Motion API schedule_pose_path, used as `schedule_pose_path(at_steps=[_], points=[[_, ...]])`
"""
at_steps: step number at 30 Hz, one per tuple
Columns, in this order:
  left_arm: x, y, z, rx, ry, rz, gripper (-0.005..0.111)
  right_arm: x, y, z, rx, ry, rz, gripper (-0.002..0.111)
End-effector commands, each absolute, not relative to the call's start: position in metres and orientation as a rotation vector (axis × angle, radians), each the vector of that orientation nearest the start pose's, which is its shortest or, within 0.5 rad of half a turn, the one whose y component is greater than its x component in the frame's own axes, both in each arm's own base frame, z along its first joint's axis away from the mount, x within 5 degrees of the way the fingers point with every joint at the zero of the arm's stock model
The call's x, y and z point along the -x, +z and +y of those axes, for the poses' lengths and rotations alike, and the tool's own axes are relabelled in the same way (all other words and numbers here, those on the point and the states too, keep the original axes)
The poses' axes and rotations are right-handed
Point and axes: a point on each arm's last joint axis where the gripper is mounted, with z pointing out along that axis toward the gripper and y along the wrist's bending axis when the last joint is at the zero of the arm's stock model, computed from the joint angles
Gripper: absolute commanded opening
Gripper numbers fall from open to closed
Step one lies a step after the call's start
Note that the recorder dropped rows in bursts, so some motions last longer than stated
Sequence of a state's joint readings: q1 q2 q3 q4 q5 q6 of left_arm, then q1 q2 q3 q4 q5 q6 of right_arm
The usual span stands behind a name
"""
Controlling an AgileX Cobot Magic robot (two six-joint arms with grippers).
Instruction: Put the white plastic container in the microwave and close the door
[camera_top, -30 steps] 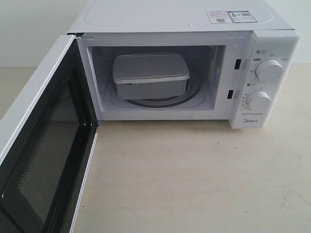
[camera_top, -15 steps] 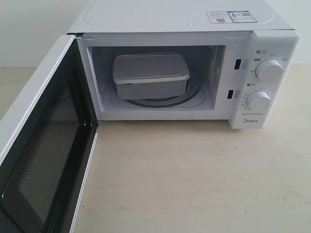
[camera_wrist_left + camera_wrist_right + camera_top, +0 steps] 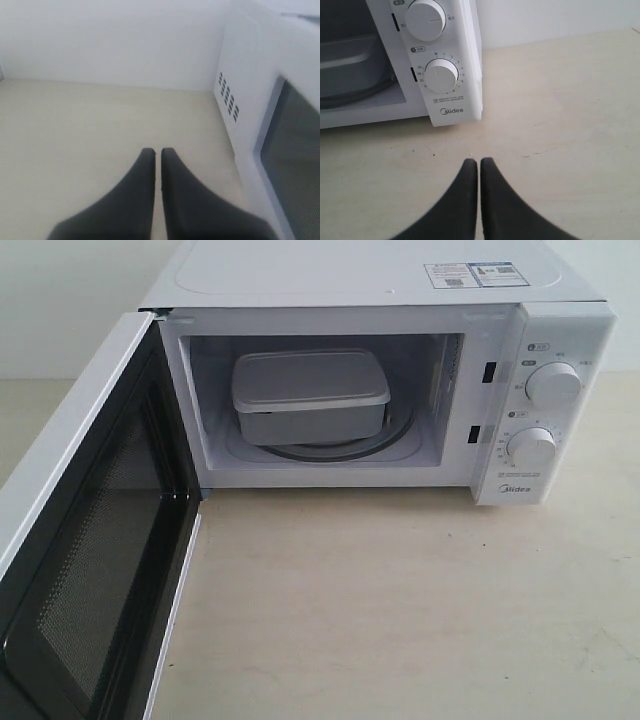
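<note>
One white plastic container (image 3: 310,395) sits in one microwave (image 3: 380,280) with two knobs (image 3: 553,383) (image 3: 531,447), one door (image 3: 90,540) open; left gripper (image 3: 158,155) and right gripper (image 3: 479,165) pressed together.

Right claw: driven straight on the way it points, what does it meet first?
Probably the microwave: the shut right claw points across the table at the lower outer corner of its control panel, by the Midea logo. It lines up close to that edge, so it might just slip past.

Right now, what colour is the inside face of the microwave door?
The door is black mesh inside; the exterior view shows it best.
</note>
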State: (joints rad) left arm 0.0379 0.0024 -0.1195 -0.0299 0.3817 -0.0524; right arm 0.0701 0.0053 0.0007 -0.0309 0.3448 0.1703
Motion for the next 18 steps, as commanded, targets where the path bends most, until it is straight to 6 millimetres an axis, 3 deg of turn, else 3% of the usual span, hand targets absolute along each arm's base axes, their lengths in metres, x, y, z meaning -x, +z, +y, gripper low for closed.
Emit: schedule_pose_path(at_steps=[1, 5, 7, 10, 15, 18], points=[[-0.037, 0.258, 0.0, 0.122, -0.071, 1.664, 0.004, -0.054, 0.182, 0.002, -0.074, 0.132, 1.825, 0.0], [-0.024, 0.298, 0.0, 0.165, -0.118, 1.636, 0.004, -0.054, 0.182, 0.002, -0.074, 0.132, 1.825, 0.0], [-0.008, 0.327, -0.002, 0.189, -0.156, 1.619, 0.004, -0.054, 0.182, 0.002, -0.074, 0.132, 1.825, 0.0], [0.021, 0.37, -0.003, 0.167, -0.169, 1.448, 0.004, -0.054, 0.182, 0.002, -0.074, 0.132, 1.825, 0.0], [0.042, 0.405, -0.003, 0.141, -0.173, 1.208, 0.004, -0.054, 0.182, 0.002, -0.074, 0.132, 1.825, 0.0], [0.042, 0.415, -0.004, 0.184, -0.276, 1.127, 0.004, -0.053, 0.182, 0.002, -0.072, 0.134, 1.825, 0.0]])
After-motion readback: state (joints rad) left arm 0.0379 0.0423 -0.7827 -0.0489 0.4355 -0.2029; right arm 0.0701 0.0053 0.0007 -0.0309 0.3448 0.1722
